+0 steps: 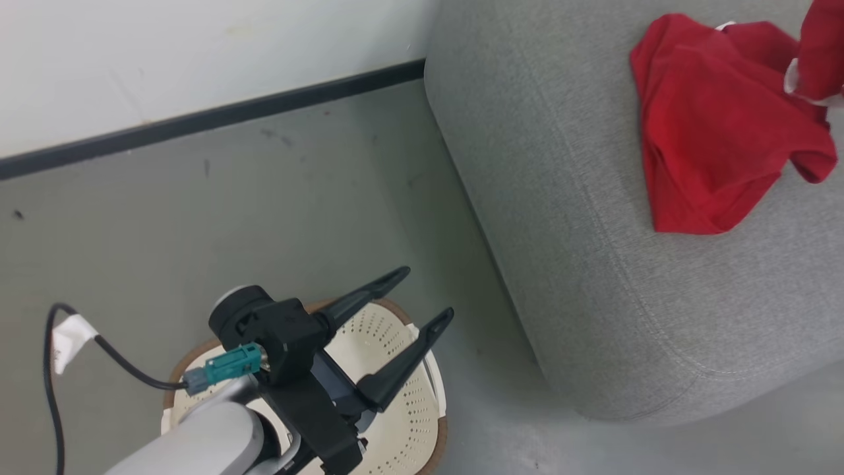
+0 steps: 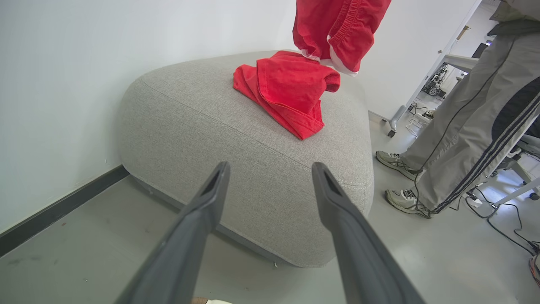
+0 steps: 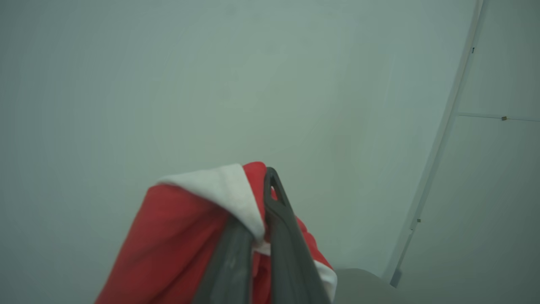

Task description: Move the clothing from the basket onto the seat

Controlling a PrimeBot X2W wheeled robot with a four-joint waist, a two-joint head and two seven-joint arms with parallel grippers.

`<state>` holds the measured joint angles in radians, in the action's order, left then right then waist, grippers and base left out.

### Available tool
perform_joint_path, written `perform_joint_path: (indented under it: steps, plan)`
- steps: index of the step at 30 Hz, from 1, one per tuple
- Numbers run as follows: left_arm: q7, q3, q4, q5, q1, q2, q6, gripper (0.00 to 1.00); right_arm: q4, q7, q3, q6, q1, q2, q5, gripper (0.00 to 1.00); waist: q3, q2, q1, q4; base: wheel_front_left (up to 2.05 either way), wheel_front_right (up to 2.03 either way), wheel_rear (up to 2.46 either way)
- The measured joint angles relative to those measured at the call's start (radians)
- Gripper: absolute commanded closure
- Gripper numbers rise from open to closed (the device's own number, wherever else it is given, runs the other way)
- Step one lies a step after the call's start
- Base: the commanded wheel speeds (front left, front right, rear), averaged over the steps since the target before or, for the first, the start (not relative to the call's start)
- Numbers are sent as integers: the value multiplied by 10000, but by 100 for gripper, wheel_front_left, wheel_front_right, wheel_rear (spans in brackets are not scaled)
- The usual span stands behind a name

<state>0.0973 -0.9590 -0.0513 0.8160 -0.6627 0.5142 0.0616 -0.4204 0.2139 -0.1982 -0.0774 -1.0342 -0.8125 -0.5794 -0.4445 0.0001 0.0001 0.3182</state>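
One red piece of clothing (image 1: 712, 145) lies crumpled on the grey seat (image 1: 560, 198), also seen as the clothing (image 2: 287, 88) on the seat (image 2: 253, 139) in the left wrist view. A second red piece with white trim (image 3: 177, 240) hangs from my right gripper (image 3: 263, 219), which is shut on it; it dangles above the seat (image 2: 337, 29) and shows at the top right corner (image 1: 821, 53). My left gripper (image 1: 428, 291) is open with nothing between its fingers, hovering over the cream basket (image 1: 409, 422) on the floor. My arm hides much of the basket's inside.
A white wall with a dark baseboard (image 1: 198, 122) runs behind the basket and seat. A person's legs (image 2: 464, 126) and shoes stand on the floor just right of the seat. Cables (image 2: 498, 219) and a wheeled table leg (image 2: 400, 114) lie beyond.
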Motion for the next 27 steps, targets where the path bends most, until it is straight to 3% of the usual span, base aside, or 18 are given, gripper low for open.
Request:
perform_joint_path:
  steps: [7, 13, 18, 27]
  plan:
    - [-88, 111, -226, -2, -219, 178, 4, 0, -487, -8, 23, -207, 249, 104, 111, 100, -669, 0, 0, -216, 0, 0, 0]
    - [-88, 190, -253, -4, -520, 173, 92, 0, -1057, -314, -675, -282, 392, 690, 500, 100, -1164, 0, 1, -486, 0, 0, 0]
    - [-61, 234, -173, -4, -523, 209, 102, 0, -1806, -922, -1563, -282, 422, 1425, 863, 100, -1404, 0, 1, -747, 0, 0, 0]
    - [117, 307, 88, -2, -691, 192, 194, 0, -3409, -2385, -1958, -165, 438, 1866, 702, 100, -1493, 0, 0, -1002, 0, 0, 0]
